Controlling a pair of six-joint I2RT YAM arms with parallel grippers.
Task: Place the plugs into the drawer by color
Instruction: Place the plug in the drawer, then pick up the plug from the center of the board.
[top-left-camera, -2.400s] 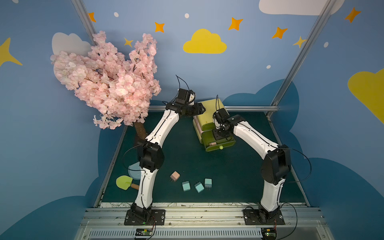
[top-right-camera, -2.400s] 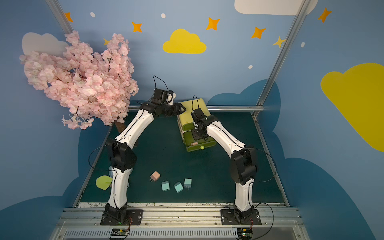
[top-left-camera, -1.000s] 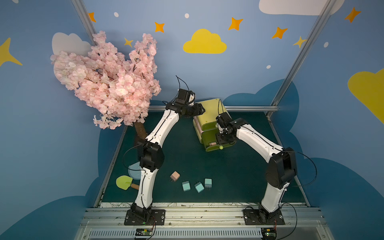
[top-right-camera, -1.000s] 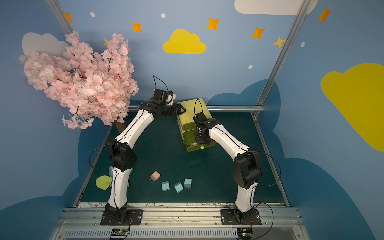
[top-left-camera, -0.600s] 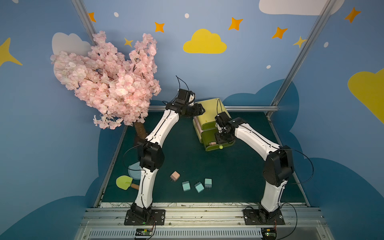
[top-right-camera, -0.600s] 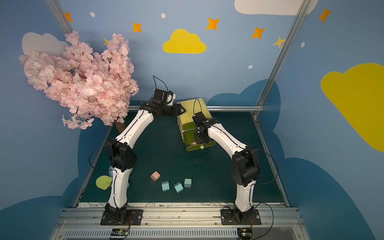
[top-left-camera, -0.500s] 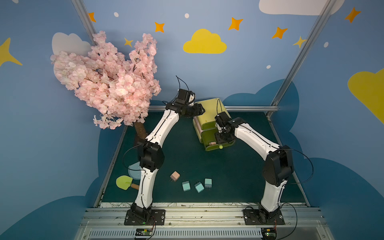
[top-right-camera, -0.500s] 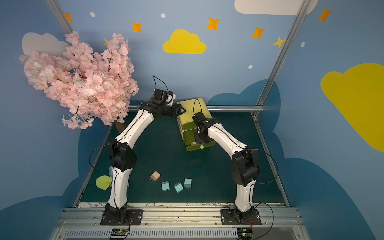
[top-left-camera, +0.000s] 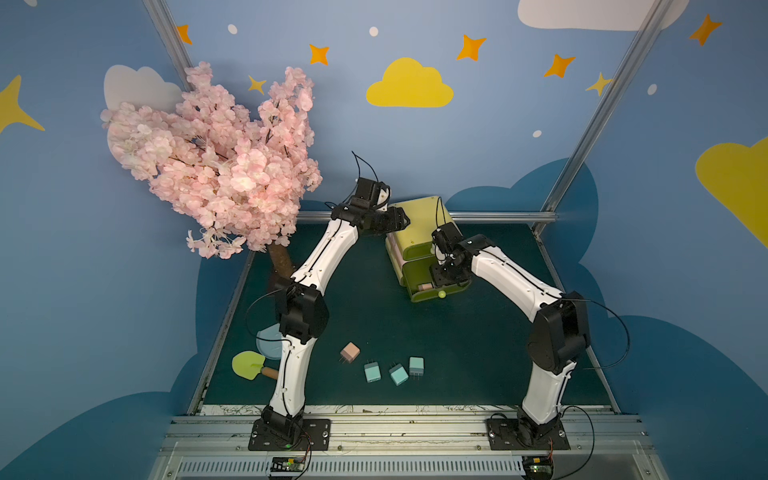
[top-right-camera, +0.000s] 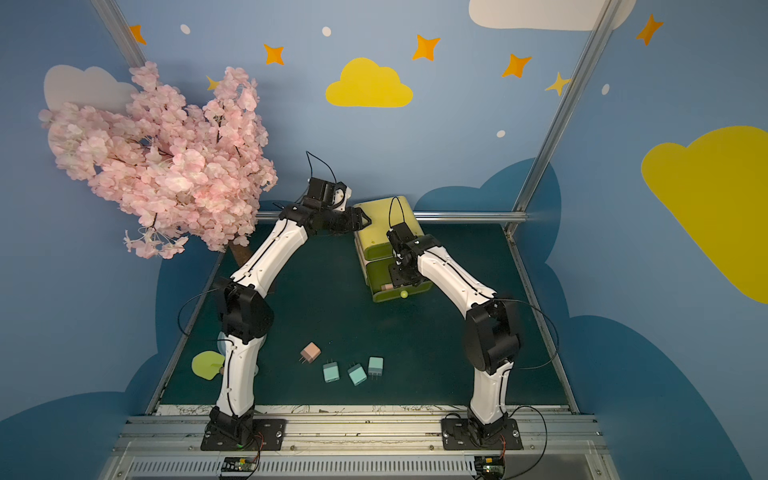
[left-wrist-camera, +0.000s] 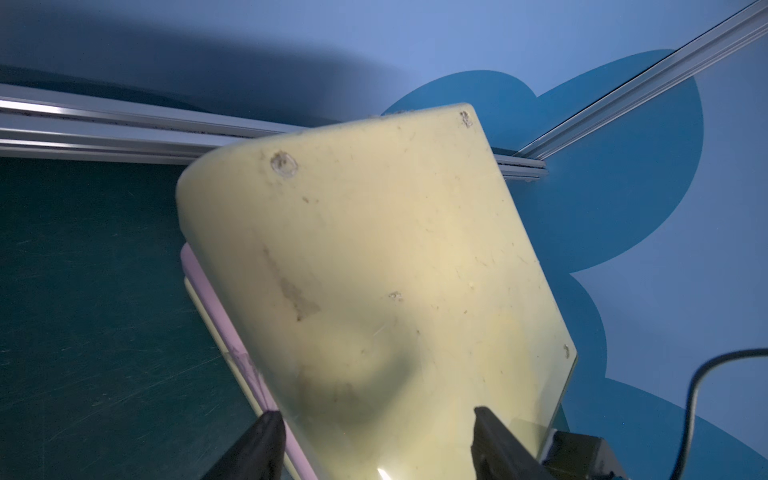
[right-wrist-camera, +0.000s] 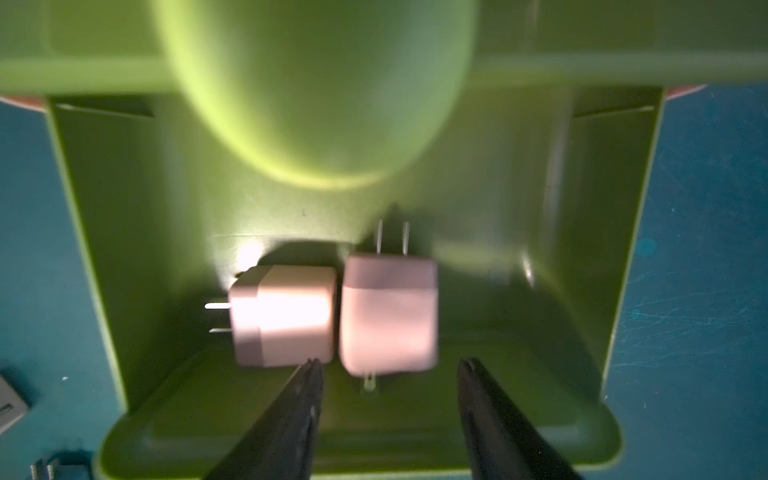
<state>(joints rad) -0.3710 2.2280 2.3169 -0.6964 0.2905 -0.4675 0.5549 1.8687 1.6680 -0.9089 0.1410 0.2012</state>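
While one peach-pink plug (top-left-camera: 350, 352) lies on the surface (top-left-camera: 457, 353) near the robot's base, prongs turned toward the base, with three light blue plugs (top-left-camera: 398, 374) just beside it, the coming reach is judged to run back from the cabinet, on the left arm's side. Farther off, two peach-pink plugs (right-wrist-camera: 284, 316) are seen side by side in the pulled-out bottom drawer (right-wrist-camera: 602, 249). The right gripper (right-wrist-camera: 390, 363) is poised over them, released and grasping nothing. Farthest, the left gripper (left-wrist-camera: 376, 413) is set over the cabinet top (left-wrist-camera: 374, 249). Whether it is clamped cannot be told.

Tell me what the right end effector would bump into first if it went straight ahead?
Probably the pink plug whose prongs point away, lying in the open drawer just past the right end effector; depth is blurry.
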